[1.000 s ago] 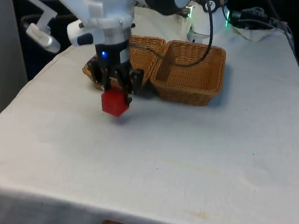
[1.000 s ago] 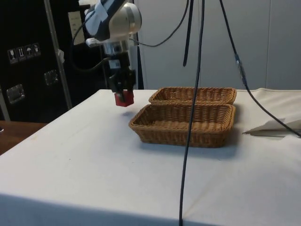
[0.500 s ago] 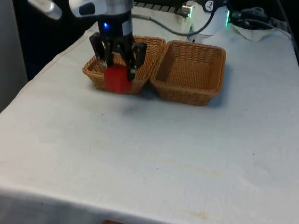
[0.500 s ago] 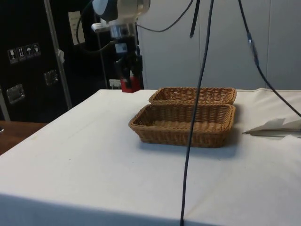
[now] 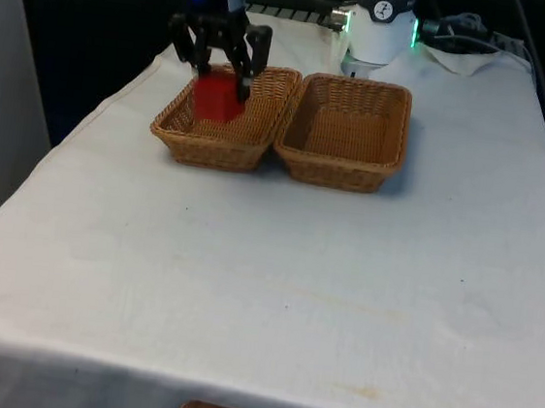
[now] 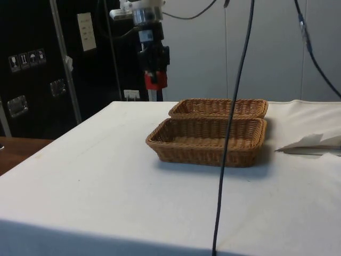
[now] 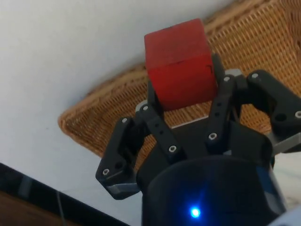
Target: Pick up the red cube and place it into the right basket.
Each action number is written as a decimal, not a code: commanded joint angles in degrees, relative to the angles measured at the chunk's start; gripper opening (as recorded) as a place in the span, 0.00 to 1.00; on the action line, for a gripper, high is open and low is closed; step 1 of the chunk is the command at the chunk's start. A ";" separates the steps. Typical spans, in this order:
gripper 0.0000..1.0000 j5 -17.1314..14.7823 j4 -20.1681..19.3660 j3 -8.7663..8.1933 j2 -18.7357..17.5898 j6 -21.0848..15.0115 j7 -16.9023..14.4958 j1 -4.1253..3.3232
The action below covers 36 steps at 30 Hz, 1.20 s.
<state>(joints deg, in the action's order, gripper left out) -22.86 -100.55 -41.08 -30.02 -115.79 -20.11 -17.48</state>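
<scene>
The gripper (image 5: 217, 70) hangs in the air just short of the wicker basket (image 5: 184, 132) on the front view's left; its black fingers (image 7: 157, 129) pinch the red cube (image 5: 216, 98) between them, one on each side; the cube is clear of the basket's floor, lifted higher than the weave; in the side view the gripper (image 6: 153, 68) holds the cube (image 6: 152, 80) well above the table (image 6: 96, 176), just left of the farther basket's (image 6: 218, 108) end; a second wicker basket (image 5: 350, 134) sits just beside the first, on the front view's right, their rims touching; the white cloth (image 5: 273, 292) covers the table; from the wrist, the cube (image 7: 180, 70) overlaps the basket's rim (image 7: 99, 122).
</scene>
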 commanded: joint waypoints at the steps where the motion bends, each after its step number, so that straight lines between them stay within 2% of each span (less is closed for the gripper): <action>1: 0.04 1.09 -0.92 -0.57 1.20 -0.11 0.40 -0.63; 2: 0.04 1.49 -1.32 -0.52 1.78 -0.11 0.46 -0.69; 3: 0.04 0.92 -0.92 0.00 1.32 0.00 0.06 -0.06; 4: 0.04 2.01 -1.78 -0.57 2.41 -0.11 0.52 -0.74; 8: 0.04 4.01 -3.44 -0.57 5.04 0.00 0.69 -0.86; 10: 0.04 5.50 -4.58 -0.52 6.82 0.06 0.92 -0.86; 11: 0.04 4.93 -4.30 0.00 6.53 0.17 0.46 -0.29; 12: 0.04 6.02 -4.93 -0.52 7.39 0.11 1.03 -0.92; 16: 0.04 8.19 -7.10 -0.34 9.97 -0.23 1.32 -0.86; 20: 0.04 8.88 -9.22 -0.23 11.46 -1.09 0.80 -0.74; 21: 0.04 8.42 -8.37 0.00 10.89 0.00 0.86 -0.46; 22: 0.04 9.00 -9.80 -0.23 11.75 -1.38 0.63 -0.69; 27: 0.04 8.77 -13.87 -0.46 13.12 -4.24 -0.92 -0.57; 28: 0.04 8.59 -13.01 -0.29 12.43 -3.15 -0.74 -0.40; 31: 0.04 8.88 -16.62 -0.69 14.32 -6.25 -1.49 -0.63; 36: 0.04 9.22 -19.71 -0.92 15.87 -8.42 -1.95 -0.69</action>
<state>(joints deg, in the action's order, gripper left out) -14.21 -119.69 -41.71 -14.73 -123.36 -22.23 -17.88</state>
